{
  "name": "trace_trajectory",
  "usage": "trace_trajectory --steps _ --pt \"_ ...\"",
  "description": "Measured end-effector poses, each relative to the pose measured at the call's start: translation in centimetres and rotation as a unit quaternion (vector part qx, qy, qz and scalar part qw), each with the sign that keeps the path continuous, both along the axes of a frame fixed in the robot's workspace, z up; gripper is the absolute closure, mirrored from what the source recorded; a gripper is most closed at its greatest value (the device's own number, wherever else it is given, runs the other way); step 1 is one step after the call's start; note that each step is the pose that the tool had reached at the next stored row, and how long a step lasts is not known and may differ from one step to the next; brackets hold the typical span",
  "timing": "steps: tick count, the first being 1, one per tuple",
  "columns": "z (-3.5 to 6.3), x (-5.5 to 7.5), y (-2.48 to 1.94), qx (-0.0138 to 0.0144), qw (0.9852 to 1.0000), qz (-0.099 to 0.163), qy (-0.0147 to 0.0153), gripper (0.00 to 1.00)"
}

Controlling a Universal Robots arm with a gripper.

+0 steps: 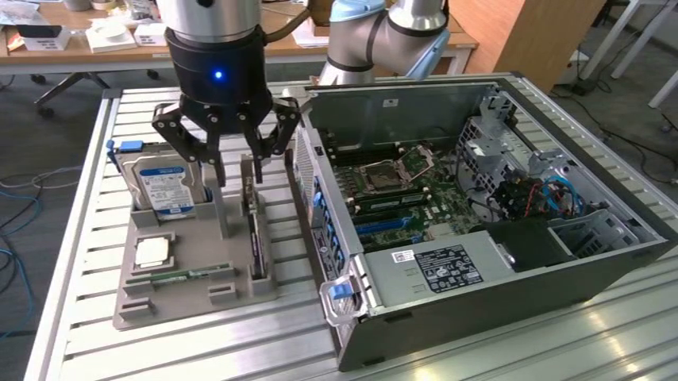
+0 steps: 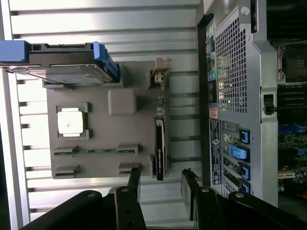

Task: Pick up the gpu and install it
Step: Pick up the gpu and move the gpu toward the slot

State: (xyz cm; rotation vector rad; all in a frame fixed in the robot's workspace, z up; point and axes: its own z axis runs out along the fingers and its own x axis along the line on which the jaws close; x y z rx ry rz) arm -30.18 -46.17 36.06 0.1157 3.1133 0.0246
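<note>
Hovering open and empty, our black gripper [image 1: 233,184] sits above the thin dark gpu card [image 1: 254,234], edgewise in the grey tray [image 1: 175,305]; we judge it light, rigid, fragile: pinch its top edge.

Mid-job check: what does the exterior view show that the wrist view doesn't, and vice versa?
Exterior: the power supply and blue cables inside the open case, desks behind. Wrist: the case's rear panel face-on, the gpu seen from above. Both: the open gripper over the grey tray, the gpu standing on edge there, the hard drive in the same tray.
</note>
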Motion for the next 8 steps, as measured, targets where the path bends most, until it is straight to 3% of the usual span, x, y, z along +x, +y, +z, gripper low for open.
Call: trace_trajectory --steps 8 --pt "-1.46 0.0 0.00 0.0000 1.0000 0.000 0.0000 0.53"
